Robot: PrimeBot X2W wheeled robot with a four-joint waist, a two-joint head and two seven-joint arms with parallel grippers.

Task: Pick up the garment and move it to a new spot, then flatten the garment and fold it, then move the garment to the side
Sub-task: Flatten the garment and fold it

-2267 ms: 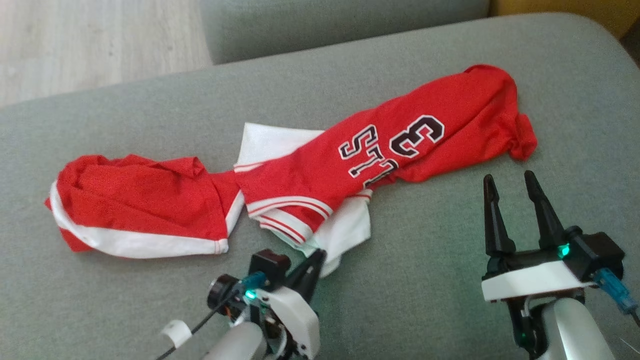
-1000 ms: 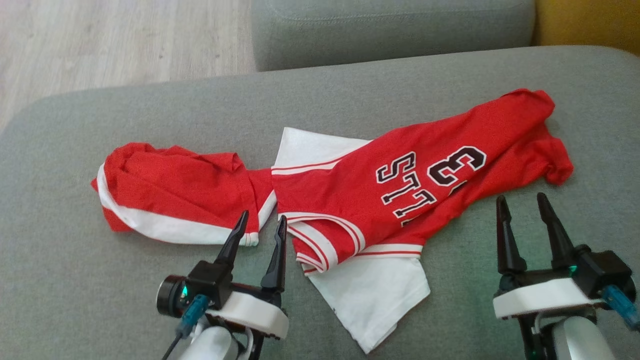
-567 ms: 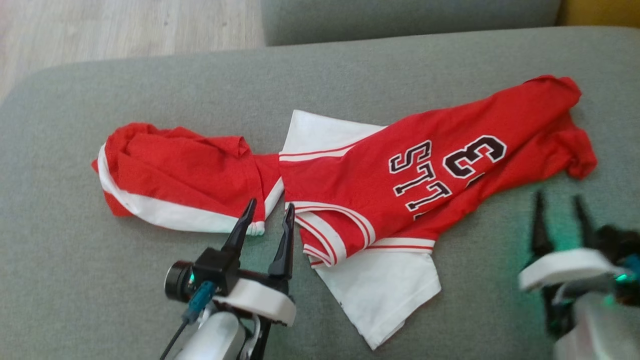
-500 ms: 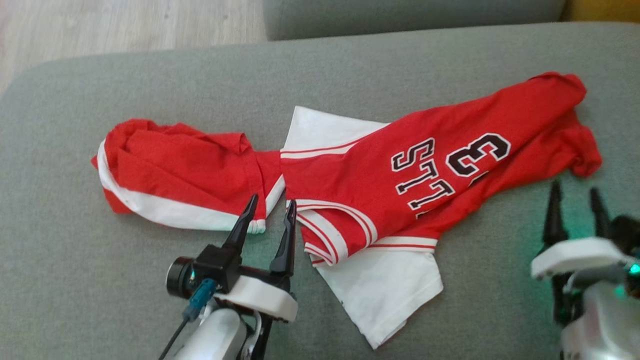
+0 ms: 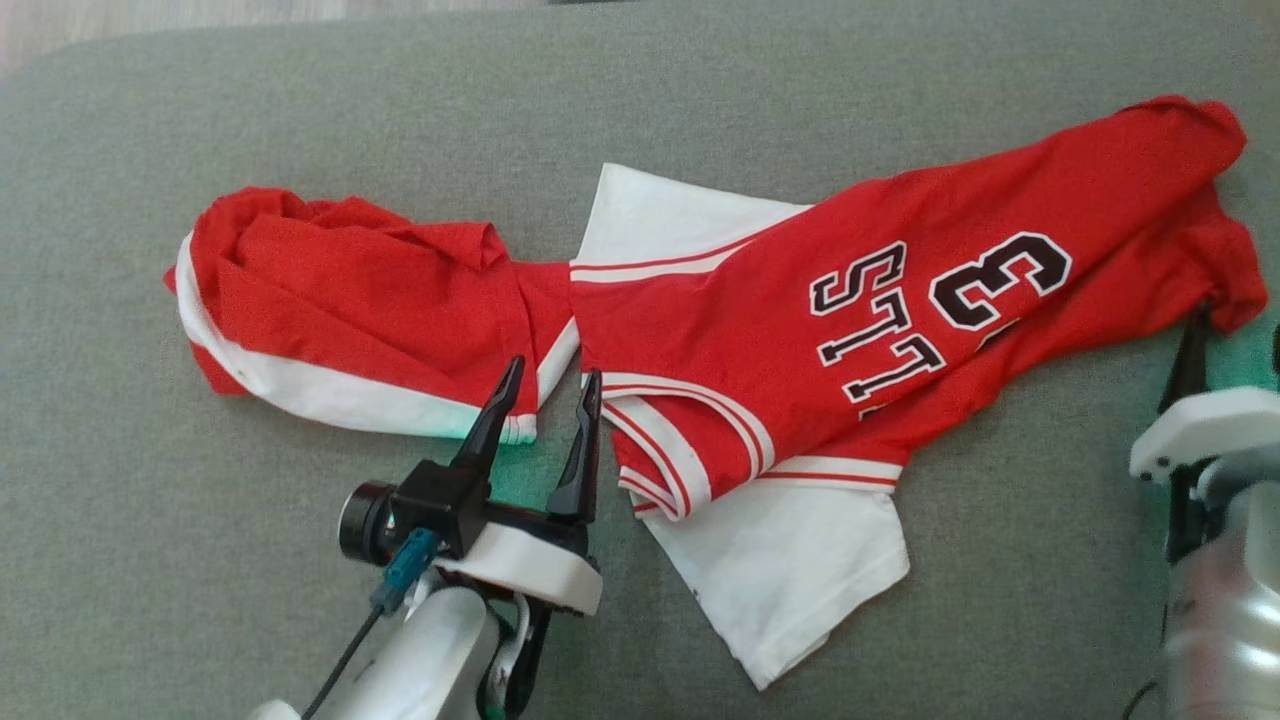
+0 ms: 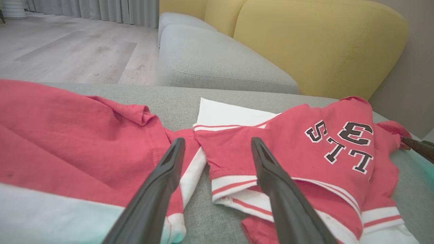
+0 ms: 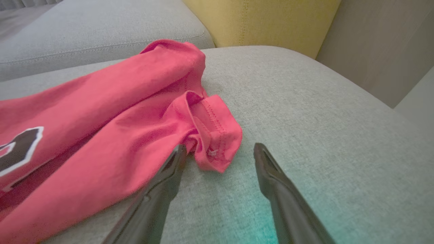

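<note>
**Red jersey (image 5: 800, 300) stretched across grey sofa cushion (image 5: 300, 120)**

Lying with the long axis from the left to the far right, slightly slanted. Striped armhole toward the middle, plain red end at the far right, bunched red and white part at the left. Left gripper (image 5: 554, 370) spread wide, tips just at the narrow middle of the cloth. Right gripper (image 7: 220, 148) also spread, a small red fold of the right end between its fingers; contact not clear.

Grey fabric cushion (image 5: 200, 560) with a rumpled red-and-white jersey (image 5: 740, 330) across its middle
</note>
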